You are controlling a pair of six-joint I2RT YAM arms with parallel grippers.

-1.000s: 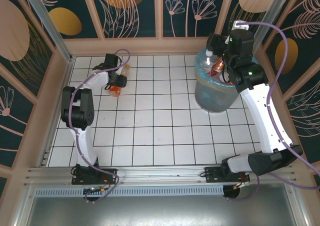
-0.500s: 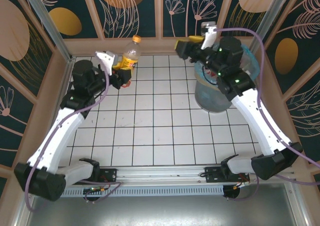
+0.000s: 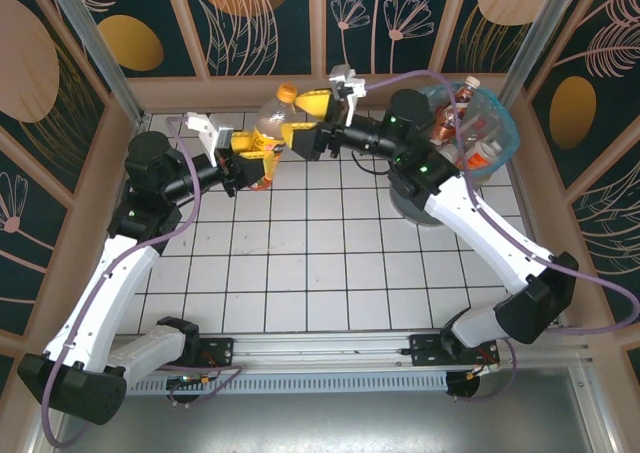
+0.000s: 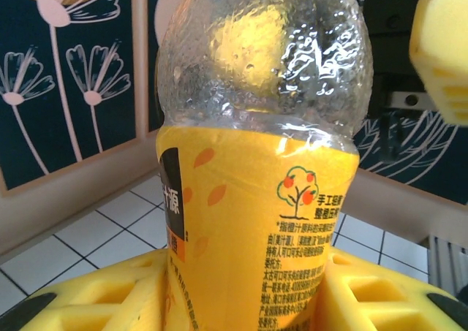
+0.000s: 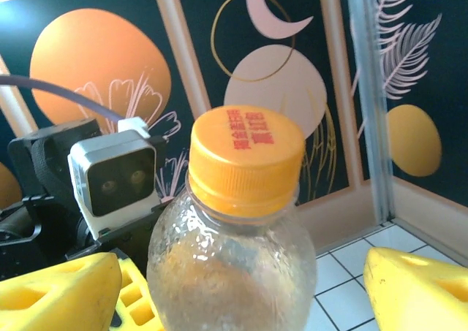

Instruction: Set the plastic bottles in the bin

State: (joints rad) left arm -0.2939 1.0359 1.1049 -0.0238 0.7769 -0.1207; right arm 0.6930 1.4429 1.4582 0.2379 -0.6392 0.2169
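- While my left hand clamps the orange bottle at upper centre, my right hand straddles its neck, released.
- I'd open left before closing right, then swing to the bin.

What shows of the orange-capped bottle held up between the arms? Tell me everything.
The small clear plastic bottle with a yellow-orange wrap label wears an orange screw cap printed in red. Its dimpled shoulder looks empty; the label shows a tree and text. It is held above the tiled table, cap up, slightly tilted. The left tool clamps its lower body; the right tool, open, flanks its neck.
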